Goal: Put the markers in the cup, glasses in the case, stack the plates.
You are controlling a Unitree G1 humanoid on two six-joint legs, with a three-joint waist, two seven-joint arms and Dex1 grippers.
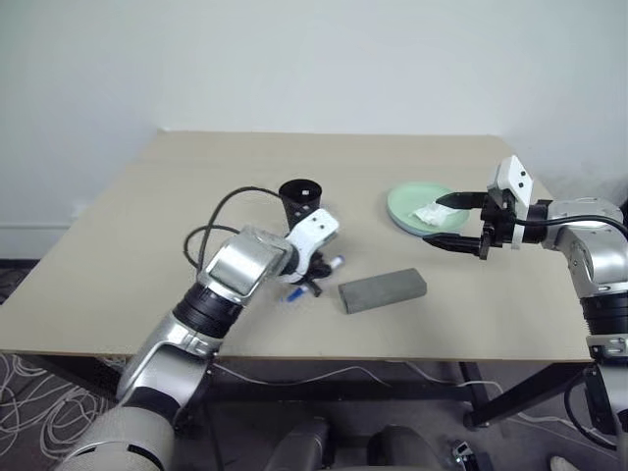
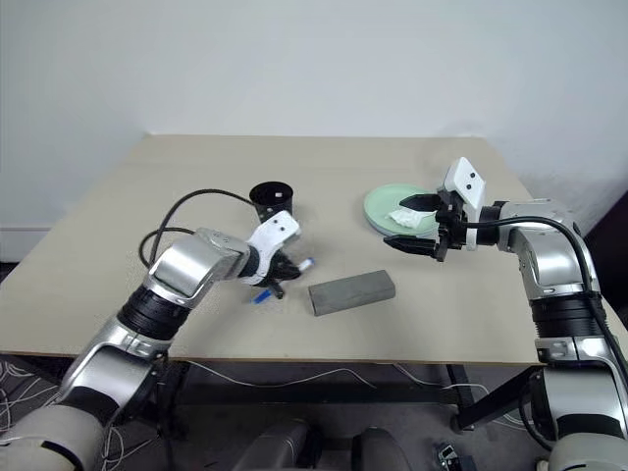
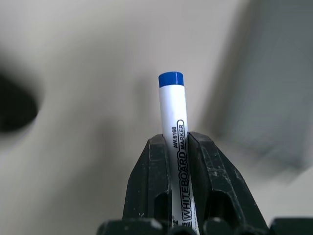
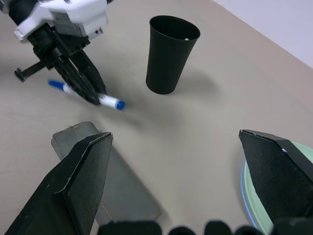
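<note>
Your left gripper (image 1: pixel 312 278) clamps the blue-capped marker (image 4: pixel 85 94) near the desk's (image 1: pixel 118 245) middle, beside the cup (image 1: pixel 300 202) and not yet in it, while your right gripper (image 1: pixel 459 223) hovers spread wide at the stacked-looking plates (image 1: pixel 404 208) by the right edge, the case (image 1: pixel 382 290) lying closed toward the front.

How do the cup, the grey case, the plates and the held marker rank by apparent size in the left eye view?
1. Grey case and plates: too alike to rank.
2. Cup.
3. Marker, partly hidden in the left gripper.
</note>
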